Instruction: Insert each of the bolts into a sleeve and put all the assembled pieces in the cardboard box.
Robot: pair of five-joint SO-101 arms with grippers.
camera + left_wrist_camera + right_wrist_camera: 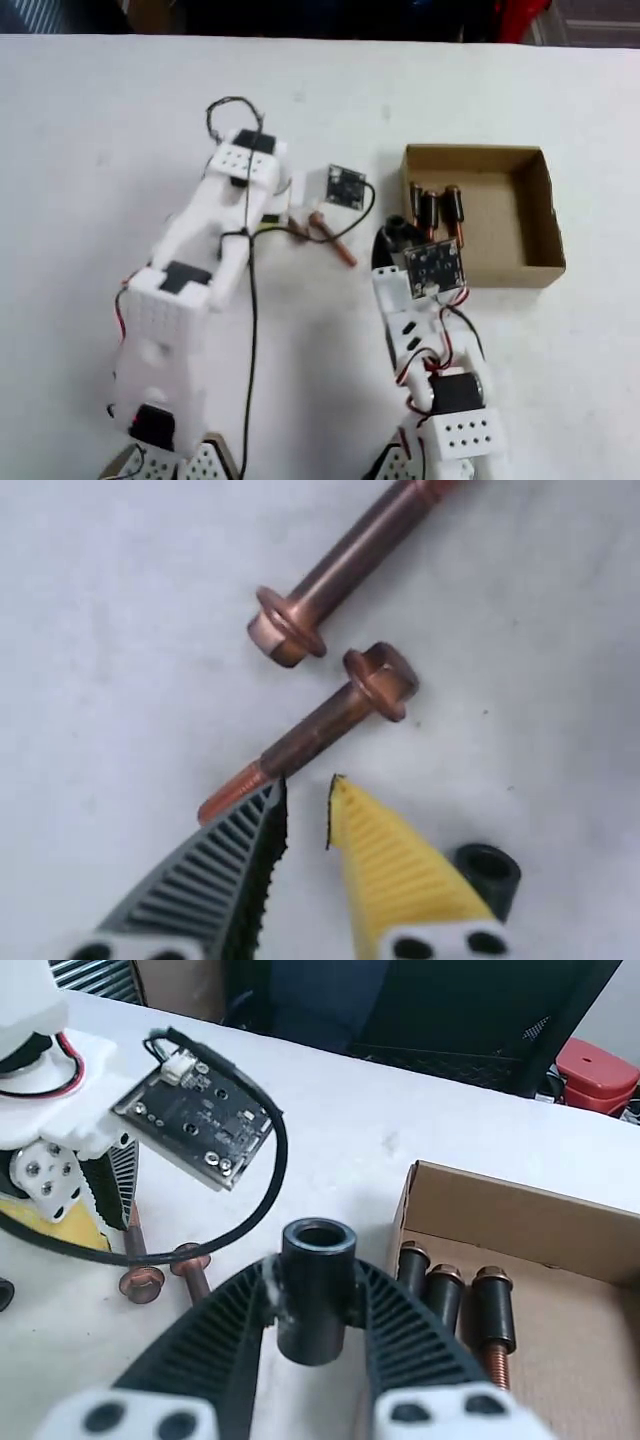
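The white bench (pixel 100 110) carries the cardboard box (pixel 548 215), where three assembled pieces (pixel 431 208) lie side by side. Just beside the box, the right hand (pixel 316 1285) is clenched on an upright black sleeve (pixel 318 1255). The left hand (pixel 306 798) is released, its tips at the threaded end of one copper bolt (pixel 335 718), with another bolt (pixel 345 560) near it and a second sleeve (pixel 489 866) by its yellow finger (pixel 395 870).

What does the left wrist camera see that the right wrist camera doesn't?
Left wrist's extra: the copper bolts' long shafts, and a loose black sleeve beside the yellow jaw, though a dark bit at the other view's edge may be it. Right wrist's extra: the cardboard box holding three assembled pieces, and a second sleeve clamped in the right jaws. Both: those two bolts and the left jaws, slightly open.
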